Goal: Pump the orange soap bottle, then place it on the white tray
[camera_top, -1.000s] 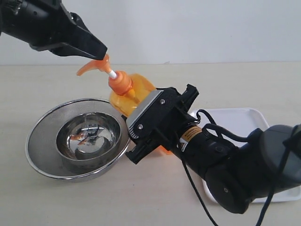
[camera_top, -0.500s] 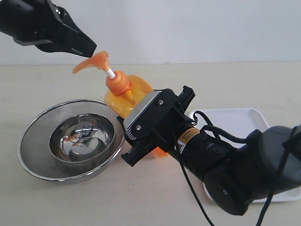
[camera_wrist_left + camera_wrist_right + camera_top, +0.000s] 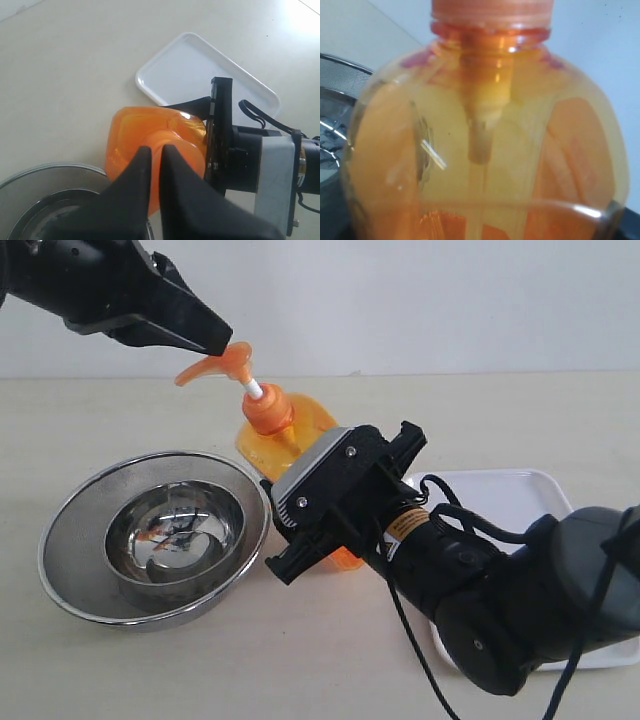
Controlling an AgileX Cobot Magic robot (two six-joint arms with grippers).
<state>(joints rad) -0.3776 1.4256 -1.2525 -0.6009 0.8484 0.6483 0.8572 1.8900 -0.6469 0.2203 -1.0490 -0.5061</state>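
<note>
The orange soap bottle [image 3: 292, 436] leans over the table beside the steel bowls, its pump head [image 3: 232, 362] up on an extended white stem. My right gripper [image 3: 345, 502] clamps the bottle's body from the side; in the right wrist view the translucent bottle [image 3: 485, 150] fills the frame and hides the fingers. My left gripper [image 3: 224, 344] is shut, its tips resting on top of the pump head; in the left wrist view the gripper [image 3: 156, 148] sits over the orange bottle [image 3: 127, 135]. The white tray [image 3: 500, 495] lies flat behind my right arm, and in the left wrist view the tray [image 3: 190, 65] carries nothing.
Two nested round steel bowls [image 3: 85, 540] stand left of the bottle, under the pump spout; their rim [image 3: 30, 177] shows in the left wrist view. My right arm and its cables lie over the tray's near part.
The bowls slid a little left. The bottle tipped left, then swung back right with my right gripper. My left gripper stayed on the pump head.
</note>
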